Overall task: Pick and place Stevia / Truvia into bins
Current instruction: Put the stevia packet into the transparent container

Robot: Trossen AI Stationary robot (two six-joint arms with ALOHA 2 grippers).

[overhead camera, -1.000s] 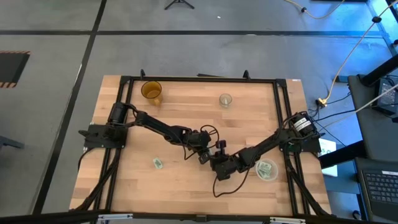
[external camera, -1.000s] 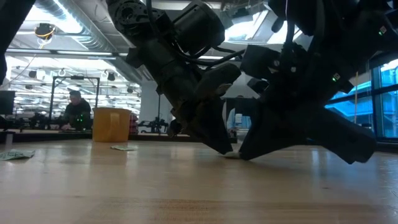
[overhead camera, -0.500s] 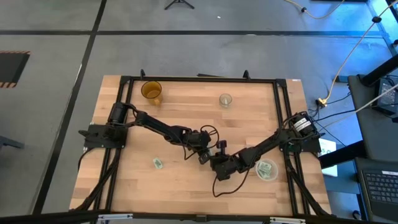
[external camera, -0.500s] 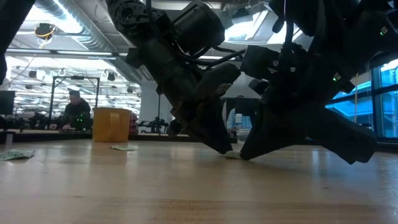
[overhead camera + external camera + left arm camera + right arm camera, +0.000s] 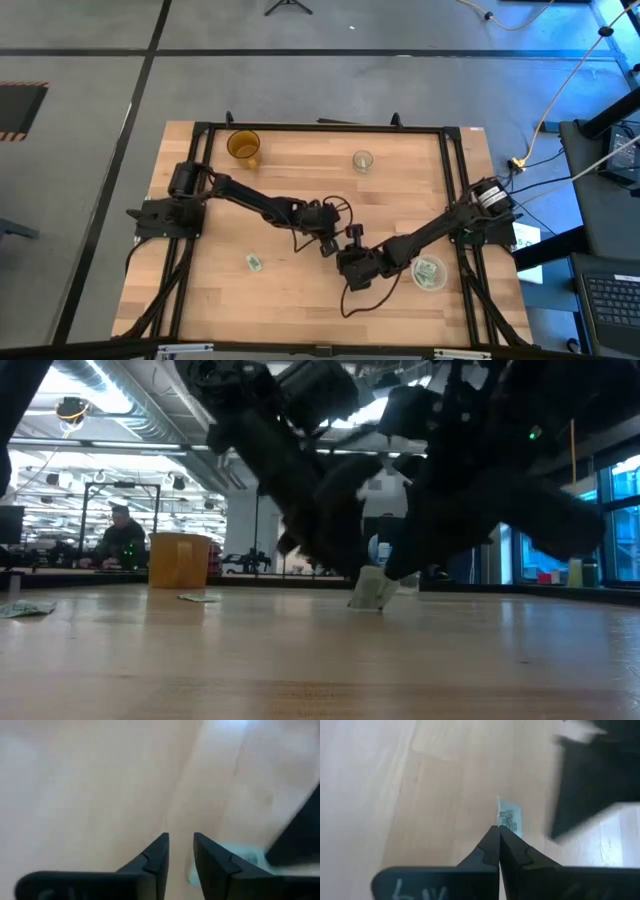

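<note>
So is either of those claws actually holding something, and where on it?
The right gripper pinches a sachet by one edge. The left gripper is open, holding nothing.

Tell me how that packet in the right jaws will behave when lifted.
The packet looks thin and flat, so probably light and floppy. The right gripper pinches only one edge, so it may droop or twist. It hangs tilted in the low view.

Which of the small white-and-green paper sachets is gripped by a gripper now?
The sachet at the table's middle, pinched by the shut right gripper. Another sachet lies loose on the wooden table; others sit in the round clear container.
</note>
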